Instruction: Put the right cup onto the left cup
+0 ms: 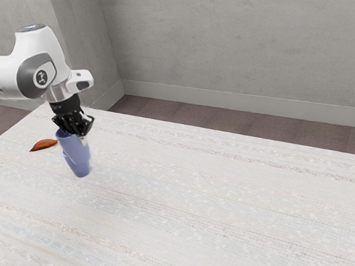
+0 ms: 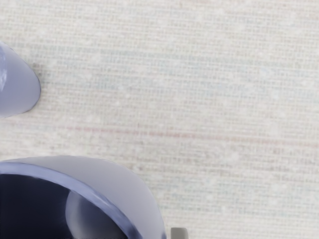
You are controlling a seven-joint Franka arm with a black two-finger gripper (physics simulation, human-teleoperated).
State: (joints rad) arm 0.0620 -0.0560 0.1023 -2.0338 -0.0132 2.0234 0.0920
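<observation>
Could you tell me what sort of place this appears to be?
It looks like a bare, simulated indoor room, perhaps a test setting: a concrete-like wall with a pale baseboard, brownish flooring, and a cloth-textured table beneath a robot arm.

Indoor room of unclear kind: mottled grey walls [image 1: 232, 39], pale baseboard [image 1: 223, 99], brown floor [image 1: 255, 126], 1 worktop [image 1: 230, 208] with a pale, woven-looking surface, and 1 white robot arm [image 1: 39, 57] above it.

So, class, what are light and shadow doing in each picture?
Exterior view: soft, even light on the pale woven tabletop. Wrist view: large blue-violet cup almost black inside, with a paler patch; glare on the other blue-violet cup, slight shadow beside it.
</observation>
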